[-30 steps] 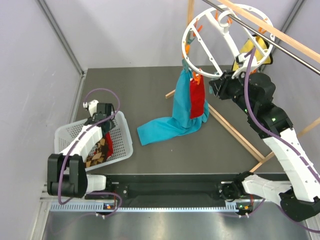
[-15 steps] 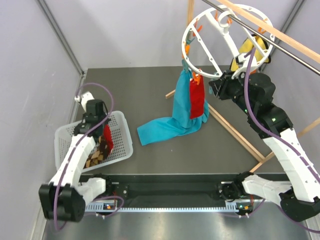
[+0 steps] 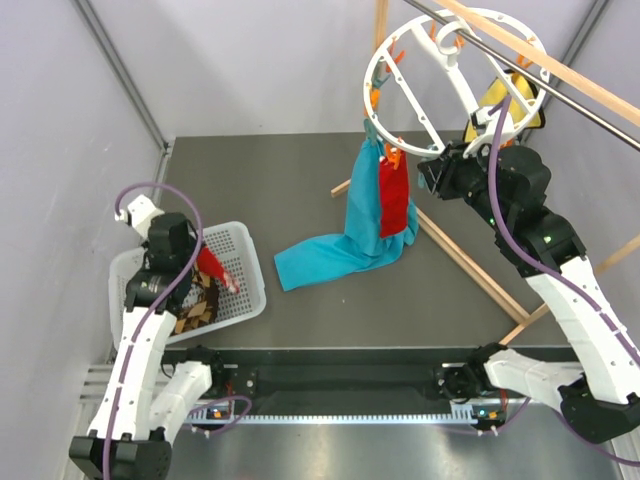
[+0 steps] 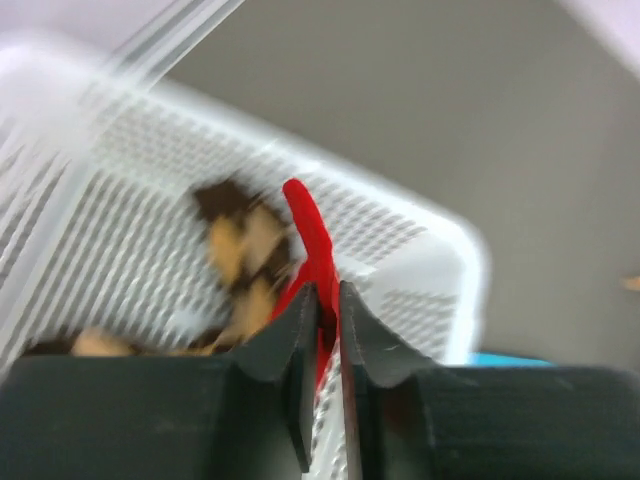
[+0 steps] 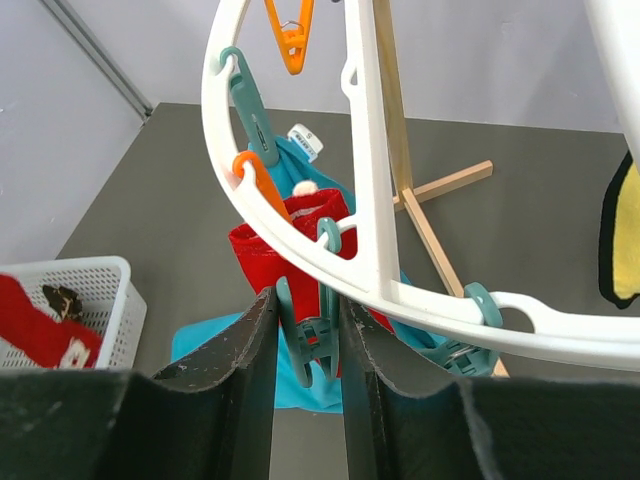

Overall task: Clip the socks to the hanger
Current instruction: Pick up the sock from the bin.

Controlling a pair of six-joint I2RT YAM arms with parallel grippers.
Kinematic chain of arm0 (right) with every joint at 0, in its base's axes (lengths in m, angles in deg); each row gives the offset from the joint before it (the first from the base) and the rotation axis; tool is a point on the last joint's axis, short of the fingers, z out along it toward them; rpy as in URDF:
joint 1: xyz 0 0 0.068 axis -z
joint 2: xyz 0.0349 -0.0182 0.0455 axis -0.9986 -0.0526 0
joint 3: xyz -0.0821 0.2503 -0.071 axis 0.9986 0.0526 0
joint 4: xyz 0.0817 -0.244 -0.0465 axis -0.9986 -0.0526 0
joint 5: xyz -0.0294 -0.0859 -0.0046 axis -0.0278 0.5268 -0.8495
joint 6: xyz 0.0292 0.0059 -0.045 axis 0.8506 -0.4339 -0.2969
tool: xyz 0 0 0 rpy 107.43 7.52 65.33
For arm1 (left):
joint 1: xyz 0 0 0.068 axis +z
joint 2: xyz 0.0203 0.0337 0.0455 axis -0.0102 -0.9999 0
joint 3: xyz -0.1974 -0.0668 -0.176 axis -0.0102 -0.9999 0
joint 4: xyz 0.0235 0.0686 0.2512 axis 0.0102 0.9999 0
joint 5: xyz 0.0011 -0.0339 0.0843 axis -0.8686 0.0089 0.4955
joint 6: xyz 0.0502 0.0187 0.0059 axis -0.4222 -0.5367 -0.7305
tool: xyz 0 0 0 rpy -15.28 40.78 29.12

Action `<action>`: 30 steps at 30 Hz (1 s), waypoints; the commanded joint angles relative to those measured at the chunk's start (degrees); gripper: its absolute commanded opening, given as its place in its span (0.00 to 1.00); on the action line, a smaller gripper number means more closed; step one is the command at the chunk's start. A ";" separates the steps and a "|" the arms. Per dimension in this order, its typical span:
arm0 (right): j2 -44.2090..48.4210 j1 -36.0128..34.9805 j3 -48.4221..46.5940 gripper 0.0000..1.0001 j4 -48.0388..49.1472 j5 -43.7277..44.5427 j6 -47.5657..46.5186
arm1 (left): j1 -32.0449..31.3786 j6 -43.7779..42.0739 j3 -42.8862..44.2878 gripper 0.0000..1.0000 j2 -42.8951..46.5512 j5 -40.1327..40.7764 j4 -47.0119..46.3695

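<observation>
My left gripper (image 3: 200,260) (image 4: 328,300) is shut on a red sock (image 3: 214,270) (image 4: 308,225), which hangs from it just above the white mesh basket (image 3: 243,250) (image 4: 425,290). Checkered socks (image 3: 192,305) (image 4: 240,250) lie in the basket. The white ring hanger (image 3: 455,70) (image 5: 372,150) hangs from the rail at the back right. Another red sock (image 3: 394,200) (image 5: 262,255) is clipped to its rim. My right gripper (image 3: 428,172) (image 5: 308,300) is shut on a teal clip (image 5: 312,345) under the rim.
A long teal cloth (image 3: 335,250) (image 5: 210,345) hangs from the hanger and trails onto the table. A yellow cloth (image 3: 500,95) (image 5: 622,240) hangs behind the ring. The wooden frame's legs (image 3: 480,275) (image 5: 425,235) cross the floor on the right.
My left gripper has closed on the red sock and lifted it out of the basket, the arm rising and drawing back to the left. The right arm has not moved.
</observation>
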 commanded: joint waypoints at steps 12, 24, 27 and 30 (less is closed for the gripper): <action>0.68 0.26 -0.83 0.00 -4.54 -2.01 -0.44 | 0.25 1.83 -3.25 0.74 -0.57 -4.01 4.73; 0.42 0.26 0.75 0.00 -3.66 -2.98 0.61 | -1.77 13.77 -11.43 0.64 -9.97 -9.47 7.70; 0.42 0.26 0.84 0.00 -3.57 -2.98 0.53 | -1.86 17.37 -10.55 0.64 -15.16 -5.73 9.72; 0.68 0.17 0.93 0.00 -3.66 -2.80 0.53 | -1.86 21.93 -10.55 0.63 -19.99 -0.71 12.18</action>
